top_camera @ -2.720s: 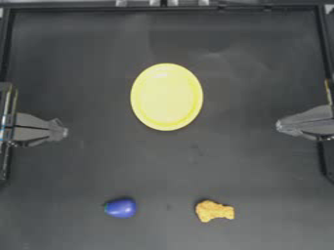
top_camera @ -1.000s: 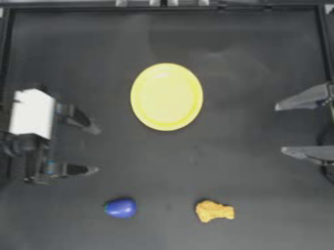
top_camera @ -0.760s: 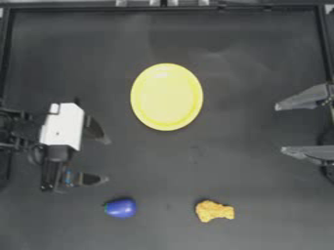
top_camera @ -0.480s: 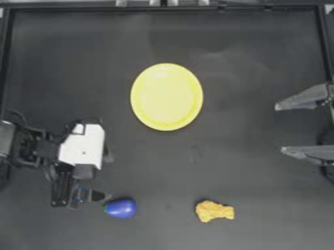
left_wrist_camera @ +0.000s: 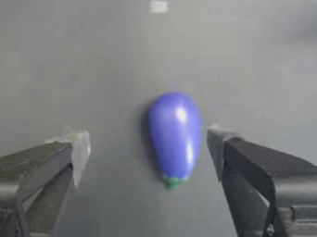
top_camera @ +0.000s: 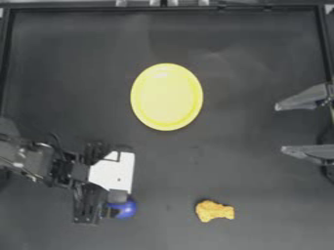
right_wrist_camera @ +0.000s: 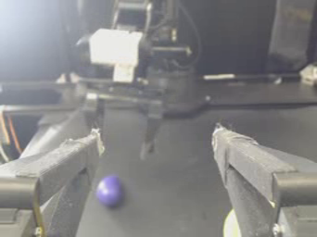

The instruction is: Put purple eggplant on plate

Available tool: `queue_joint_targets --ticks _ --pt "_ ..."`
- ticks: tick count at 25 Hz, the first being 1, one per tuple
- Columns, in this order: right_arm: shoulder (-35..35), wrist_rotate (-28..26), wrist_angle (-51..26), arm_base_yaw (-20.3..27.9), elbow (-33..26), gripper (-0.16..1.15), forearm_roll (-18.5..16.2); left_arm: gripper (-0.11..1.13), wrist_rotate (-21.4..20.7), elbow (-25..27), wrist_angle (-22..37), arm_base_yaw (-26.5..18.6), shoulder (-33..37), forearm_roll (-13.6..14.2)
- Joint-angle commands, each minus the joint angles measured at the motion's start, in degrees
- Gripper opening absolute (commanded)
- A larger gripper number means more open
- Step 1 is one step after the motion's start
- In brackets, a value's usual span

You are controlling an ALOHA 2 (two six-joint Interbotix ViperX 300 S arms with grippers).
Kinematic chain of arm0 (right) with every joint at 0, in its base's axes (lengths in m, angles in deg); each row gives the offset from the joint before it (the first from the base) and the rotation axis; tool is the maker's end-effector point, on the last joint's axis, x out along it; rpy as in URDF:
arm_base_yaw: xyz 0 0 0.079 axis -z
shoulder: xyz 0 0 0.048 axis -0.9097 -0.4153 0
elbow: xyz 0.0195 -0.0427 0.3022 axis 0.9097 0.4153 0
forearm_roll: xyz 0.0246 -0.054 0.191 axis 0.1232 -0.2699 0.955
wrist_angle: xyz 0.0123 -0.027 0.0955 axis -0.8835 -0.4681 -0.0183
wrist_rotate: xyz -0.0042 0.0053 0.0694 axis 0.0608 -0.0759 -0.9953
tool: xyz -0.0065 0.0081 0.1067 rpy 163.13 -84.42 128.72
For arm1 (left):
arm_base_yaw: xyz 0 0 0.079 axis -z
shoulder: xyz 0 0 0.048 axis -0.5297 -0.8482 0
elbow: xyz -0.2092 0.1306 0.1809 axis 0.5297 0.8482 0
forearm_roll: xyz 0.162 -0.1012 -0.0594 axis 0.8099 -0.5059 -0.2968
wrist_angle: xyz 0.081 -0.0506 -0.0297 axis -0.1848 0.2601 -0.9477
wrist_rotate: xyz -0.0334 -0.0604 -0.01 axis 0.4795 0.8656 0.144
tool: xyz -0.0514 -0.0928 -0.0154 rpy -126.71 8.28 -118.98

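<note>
L end effector (top_camera: pixel 104 211) still above and short of the purple eggplant (top_camera: pixel 122 209), jaws spread, nothing pinched yet.

In 2.7 s the L arm left its parked place at the table (top_camera: pixel 261 44) edge and came to the near-left corner. The R end effector (top_camera: pixel 306 124) went from closed to spread but waits at the right side. In the L wrist view the eggplant lies flat between the 2 fingers (left_wrist_camera: pixel 74 148), closer to 1 of them, touching neither. The plate (top_camera: pixel 166 96) is well apart near the centre, nothing on it. An orange nugget piece (top_camera: pixel 214 211) lies beside. I judge approach is not done; next step is moving further over the eggplant and down, then closing, then lift.
</note>
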Motion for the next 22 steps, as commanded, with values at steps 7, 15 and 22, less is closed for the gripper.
queue_joint_targets --ticks 7,15,22 --pt "-0.26 0.00 0.35 0.09 -0.44 1.01 0.26 1.03 2.99 -3.69 1.05 2.90 -4.92 0.35" --pt "-0.18 -0.09 0.53 0.00 -0.35 1.01 0.26 1.03 3.69 -6.06 2.99 3.69 -9.76 0.26" --pt "-0.18 -0.09 0.62 0.00 -0.26 1.01 0.26 1.03 3.87 -6.33 3.25 2.99 -12.66 0.62"
